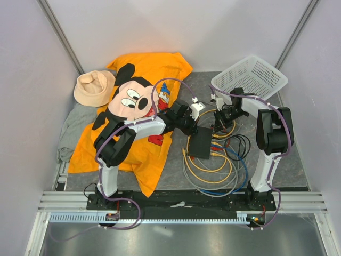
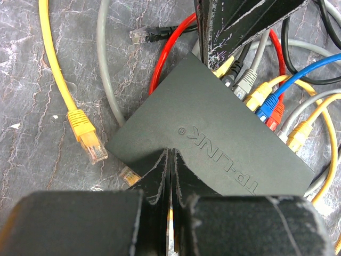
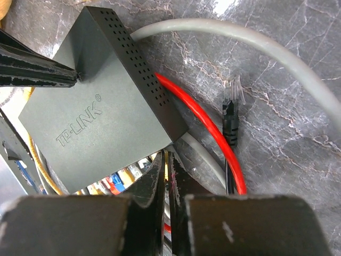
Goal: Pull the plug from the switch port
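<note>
Left gripper point(image 2: 170, 156): black fingers pressed together, nothing between them. The tips sit on the far-left corner of the small flat matte-black TP-LINK switch box point(image 2: 213, 141), and it looks like a hold-down, not a grasp. A loose yellow-booted clear plug point(image 2: 88, 140) lies just left of the box on the grey marbled mat point(image 2: 32, 176), in no port.

The switch is centre table in the top view, between the two arms and on top of the cable coils. Its long axis runs roughly near-to-far there. It has a plain lid, a vented short end, and ports along the long edge that faces the right arm.

Along that port edge is a row of seated plugs point(image 2: 259, 96) with grey, yellow, blue and orange-red boots, their cables fanning out to the right.

Right gripper point(image 3: 167, 162): fingers closed to a thin slit, tips at the far end of the port edge, touching or just beside the end plugs. It is the nearer effector to the plugs. The wrist view is blocked by its own fingers, so I cannot tell whether a plug or tab is nipped in the slit. A loose black plug point(image 3: 231, 113) and a red cable point(image 3: 205, 130) lie just beyond that corner.

The pull should go straight off the port edge, away from the left gripper.
</note>
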